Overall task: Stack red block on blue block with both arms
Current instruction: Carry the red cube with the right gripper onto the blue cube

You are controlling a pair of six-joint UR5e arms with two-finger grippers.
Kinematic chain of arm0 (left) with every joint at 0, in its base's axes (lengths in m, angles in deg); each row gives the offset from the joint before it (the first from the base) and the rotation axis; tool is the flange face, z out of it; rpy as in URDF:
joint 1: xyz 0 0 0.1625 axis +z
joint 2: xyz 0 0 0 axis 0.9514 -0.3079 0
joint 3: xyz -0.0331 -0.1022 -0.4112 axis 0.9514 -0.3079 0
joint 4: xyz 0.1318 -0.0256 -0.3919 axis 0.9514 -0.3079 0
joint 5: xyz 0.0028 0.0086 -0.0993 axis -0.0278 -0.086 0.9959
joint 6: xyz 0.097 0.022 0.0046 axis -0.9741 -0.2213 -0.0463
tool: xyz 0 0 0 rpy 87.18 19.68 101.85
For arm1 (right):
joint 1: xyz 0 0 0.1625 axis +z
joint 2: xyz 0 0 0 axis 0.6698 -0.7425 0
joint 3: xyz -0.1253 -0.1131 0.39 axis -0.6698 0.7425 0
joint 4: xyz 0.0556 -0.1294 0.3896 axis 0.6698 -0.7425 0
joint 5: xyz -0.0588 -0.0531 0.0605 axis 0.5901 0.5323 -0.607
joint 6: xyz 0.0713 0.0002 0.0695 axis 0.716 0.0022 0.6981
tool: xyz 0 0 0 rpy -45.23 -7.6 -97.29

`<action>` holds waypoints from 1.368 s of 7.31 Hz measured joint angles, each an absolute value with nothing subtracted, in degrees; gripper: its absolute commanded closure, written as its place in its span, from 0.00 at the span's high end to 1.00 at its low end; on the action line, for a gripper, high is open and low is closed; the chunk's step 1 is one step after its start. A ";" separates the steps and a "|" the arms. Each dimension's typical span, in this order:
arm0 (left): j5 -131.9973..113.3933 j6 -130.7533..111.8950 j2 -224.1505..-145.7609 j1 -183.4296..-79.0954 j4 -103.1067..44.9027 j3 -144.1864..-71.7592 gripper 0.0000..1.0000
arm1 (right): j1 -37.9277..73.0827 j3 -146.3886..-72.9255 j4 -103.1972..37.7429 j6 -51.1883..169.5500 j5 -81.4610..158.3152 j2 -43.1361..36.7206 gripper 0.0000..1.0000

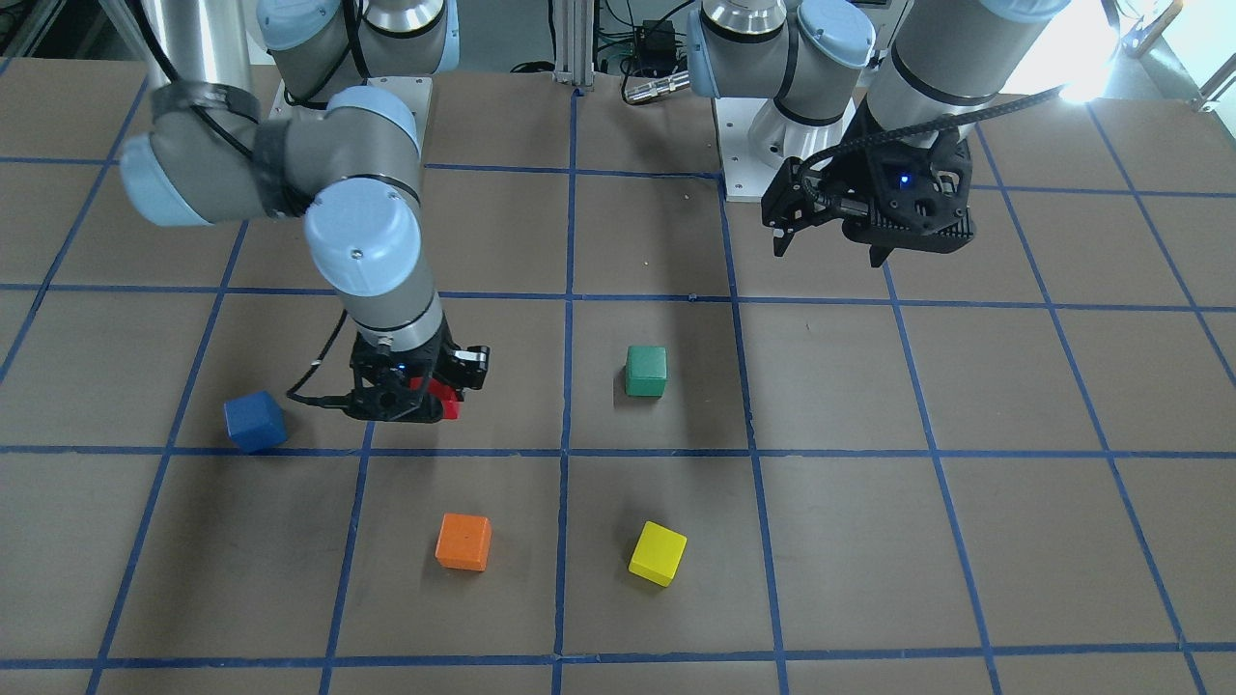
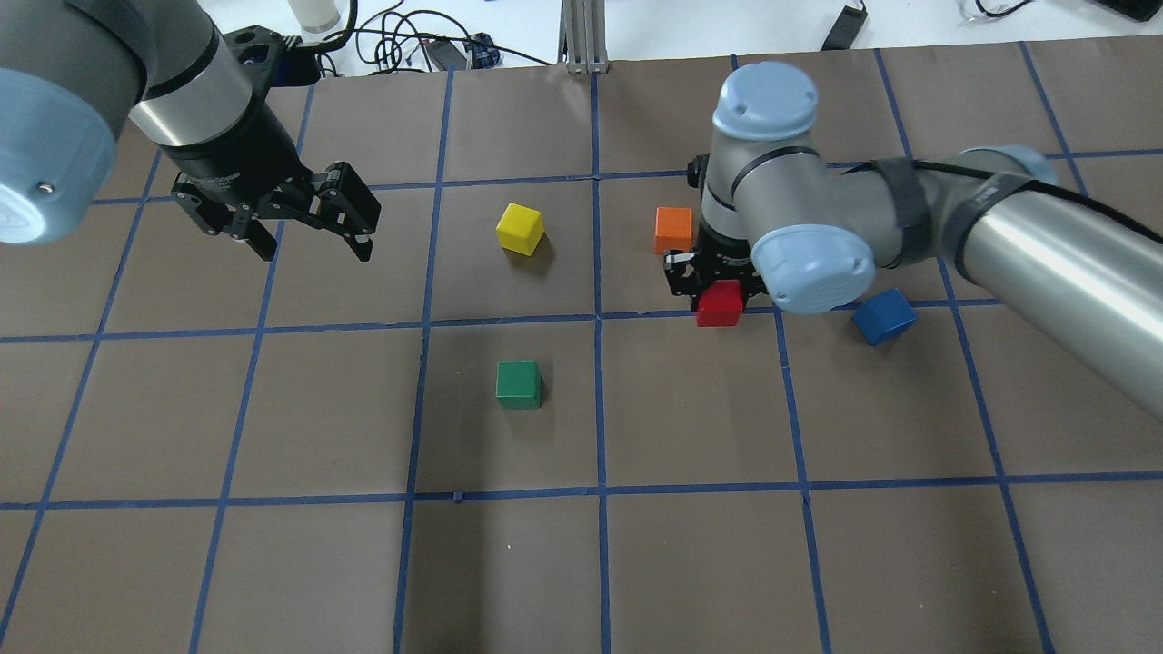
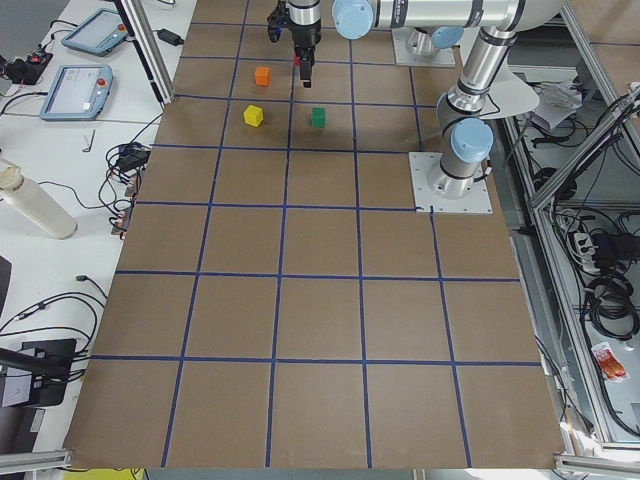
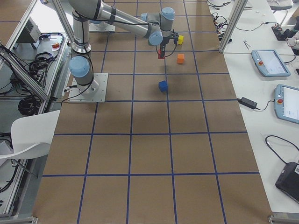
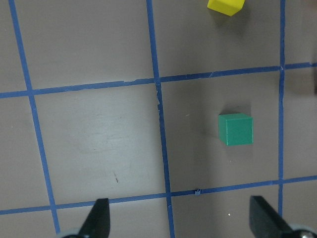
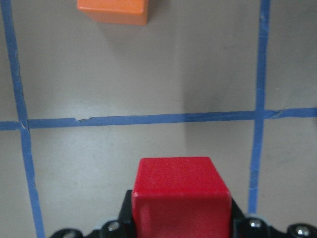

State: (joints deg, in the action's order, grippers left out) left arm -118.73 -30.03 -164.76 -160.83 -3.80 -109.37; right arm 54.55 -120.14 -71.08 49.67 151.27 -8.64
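Observation:
My right gripper (image 1: 425, 394) is shut on the red block (image 1: 444, 398) and holds it low over the brown table. The block fills the bottom of the right wrist view (image 6: 181, 196) and shows below the wrist in the overhead view (image 2: 720, 303). The blue block (image 1: 255, 422) sits on the table a short way to the robot's right of the red block, also in the overhead view (image 2: 883, 316) and the exterior right view (image 4: 162, 86). My left gripper (image 2: 316, 250) is open and empty, raised over the robot's left part of the table (image 1: 830, 249).
An orange block (image 2: 673, 229) lies just beyond the right gripper. A yellow block (image 2: 520, 228) and a green block (image 2: 519, 384) lie near the table's middle; the green one is under the left wrist camera (image 5: 236, 129). Blue tape lines grid the table.

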 measured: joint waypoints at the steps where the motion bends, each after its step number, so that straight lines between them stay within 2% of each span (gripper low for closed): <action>1: -118.73 -30.01 -164.80 -160.83 -3.74 -109.37 1.00 | 50.89 -120.20 -68.60 43.23 152.23 -11.04 0.21; 3: -118.73 -30.04 -164.83 -160.84 -3.71 -109.38 1.00 | 42.91 -120.35 -66.22 28.41 153.48 -13.32 0.21; 5: -118.73 -30.05 -164.83 -160.78 -3.70 -109.33 1.00 | 37.64 -120.77 -66.73 16.43 153.72 -12.34 0.21; 10: -118.73 -30.05 -164.92 -160.75 -3.70 -109.30 1.00 | 33.05 -125.90 -73.62 10.17 153.11 -9.87 0.22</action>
